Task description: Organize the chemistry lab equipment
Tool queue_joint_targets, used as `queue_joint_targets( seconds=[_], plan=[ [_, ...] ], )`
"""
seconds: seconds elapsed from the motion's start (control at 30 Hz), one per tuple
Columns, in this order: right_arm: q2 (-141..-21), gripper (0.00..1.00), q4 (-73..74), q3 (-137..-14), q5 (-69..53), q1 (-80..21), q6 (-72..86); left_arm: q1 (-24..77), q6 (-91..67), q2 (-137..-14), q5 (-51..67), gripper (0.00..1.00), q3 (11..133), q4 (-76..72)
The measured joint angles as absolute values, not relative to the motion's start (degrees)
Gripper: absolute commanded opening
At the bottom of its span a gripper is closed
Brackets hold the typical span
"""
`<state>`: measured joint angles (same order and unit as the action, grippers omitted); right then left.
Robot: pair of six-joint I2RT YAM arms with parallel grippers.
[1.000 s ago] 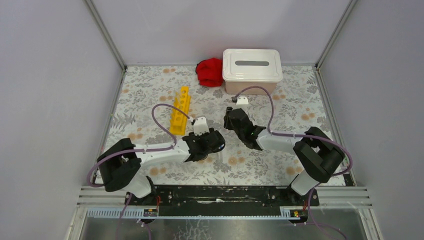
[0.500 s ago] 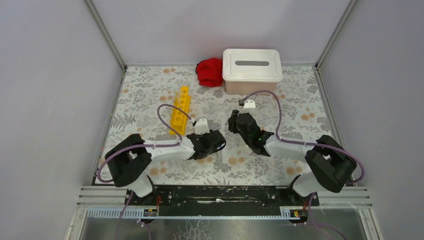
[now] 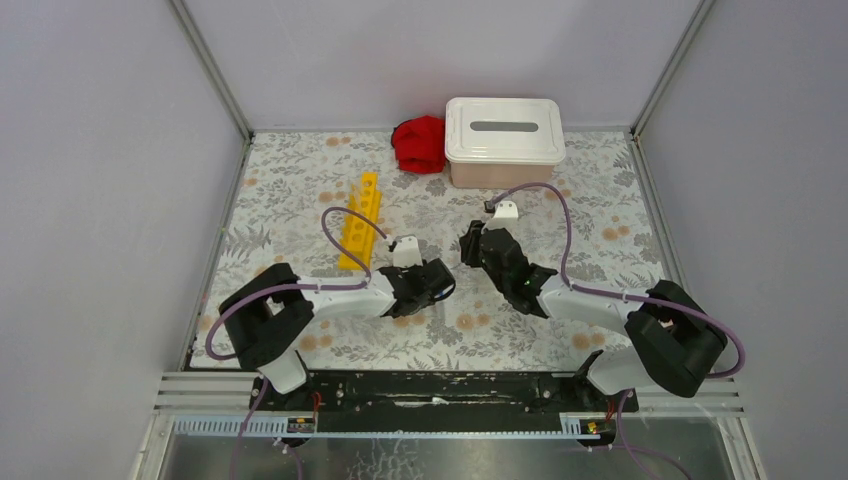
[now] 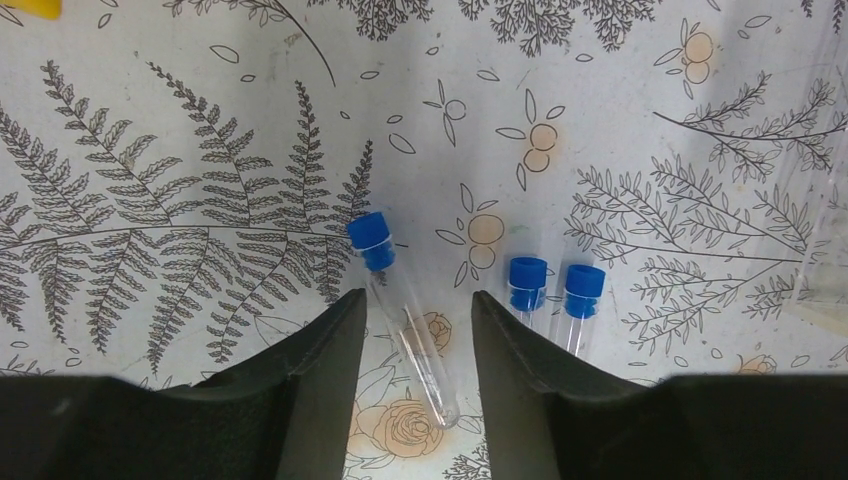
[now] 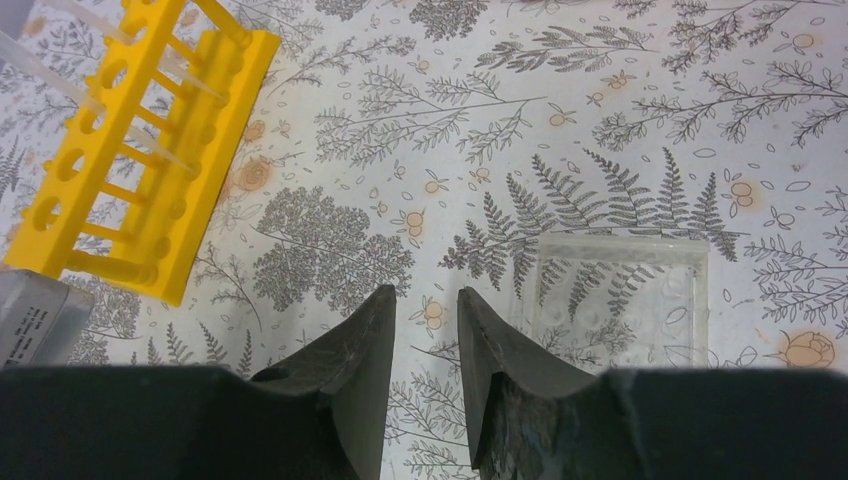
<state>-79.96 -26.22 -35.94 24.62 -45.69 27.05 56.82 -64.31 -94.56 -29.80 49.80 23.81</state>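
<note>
In the left wrist view a clear blue-capped tube [image 4: 403,318] lies flat on the floral mat between the fingers of my open left gripper [image 4: 417,298], untouched by either finger. Two more blue-capped tubes [image 4: 527,287] [image 4: 583,293] lie side by side just right of the right finger. The long yellow rack [image 3: 362,218] lies at the mat's left-centre and also shows in the right wrist view [image 5: 130,150]. My right gripper [image 5: 425,292] is slightly open and empty, well above the mat right of the rack. The pinkish bin with white lid [image 3: 505,140] stands at the back. The tongs are out of view.
A red cloth [image 3: 420,143] lies left of the bin. A clear flat plastic tray [image 5: 620,295] lies on the mat just right of my right gripper, and its edge shows in the left wrist view [image 4: 825,200]. The two grippers [image 3: 437,285] [image 3: 472,245] are close together mid-mat.
The left arm has moved down, and the right arm has risen and shifted a little to the right. Neither gripper has taken hold of anything, and the rack, bin and cloth have not moved.
</note>
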Motion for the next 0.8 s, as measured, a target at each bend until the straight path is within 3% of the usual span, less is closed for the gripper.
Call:
queue_joint_targets(
  seconds=[0.43,0.6,0.8],
  plan=[
    [-78.3,0.36,-26.0,-33.4,24.7,-45.8,27.5,56.8,-64.3,-95.0,-29.8,0.01,49.1,21.7],
    [-76.2,0.37,-24.5,-33.1,24.6,-45.9,27.5,56.8,-64.3,-94.6,-30.3,0.00,48.2,19.6],
    [-71.9,0.47,-19.5,-33.3,23.2,-46.0,28.1,57.9,-59.5,-88.6,-30.7,0.00,42.0,16.1]
  ],
)
